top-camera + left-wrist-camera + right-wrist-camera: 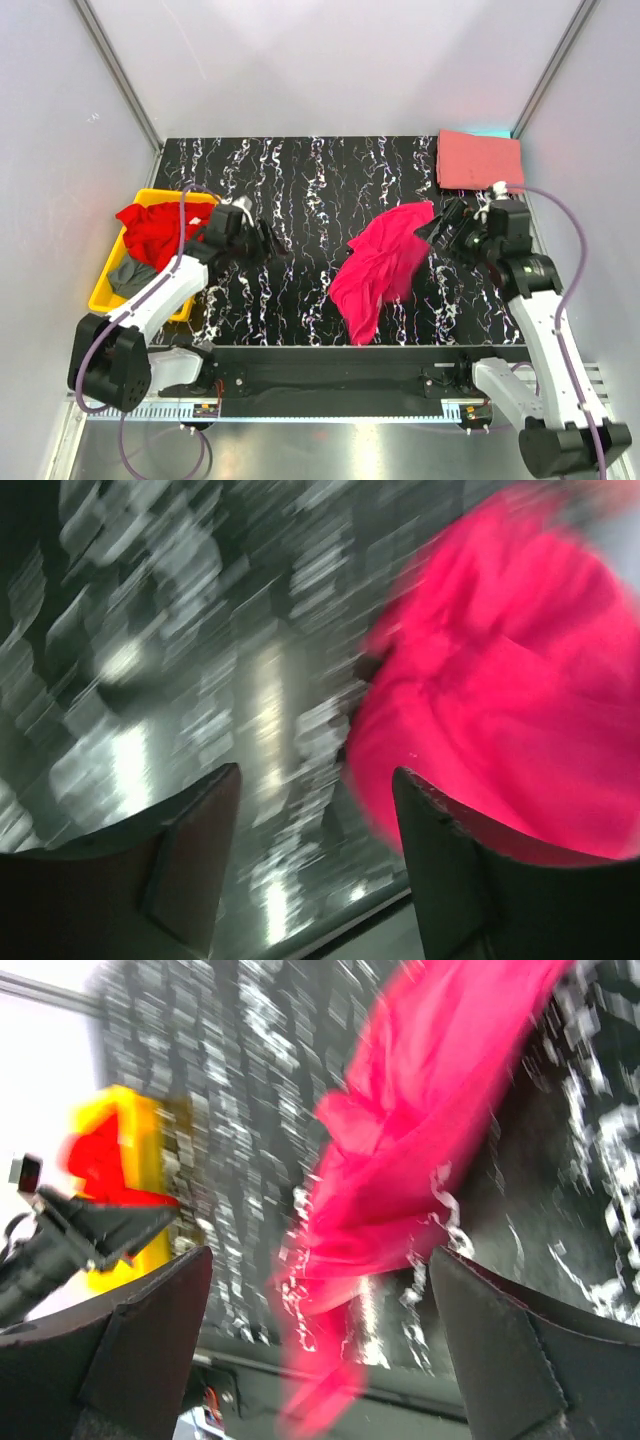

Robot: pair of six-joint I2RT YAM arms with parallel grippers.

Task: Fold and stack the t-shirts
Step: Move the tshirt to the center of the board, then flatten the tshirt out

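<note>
A crumpled magenta t-shirt (383, 265) lies on the black marbled table (300, 180), right of centre, with one end near the front edge. My right gripper (440, 226) is open beside its far right corner. In the right wrist view the blurred magenta t-shirt (420, 1130) runs past the wide jaws of the right gripper (320, 1300), and nothing is pinched. My left gripper (268, 240) is open over bare table, left of the shirt. In the left wrist view the magenta t-shirt (500, 680) lies beyond the right finger of the left gripper (315, 810). A folded salmon t-shirt (480, 160) rests at the back right corner.
A yellow bin (105, 285) at the table's left edge holds a red t-shirt (155, 230) and a grey t-shirt (130, 275). White walls enclose the table on three sides. Both wrist views are motion-blurred.
</note>
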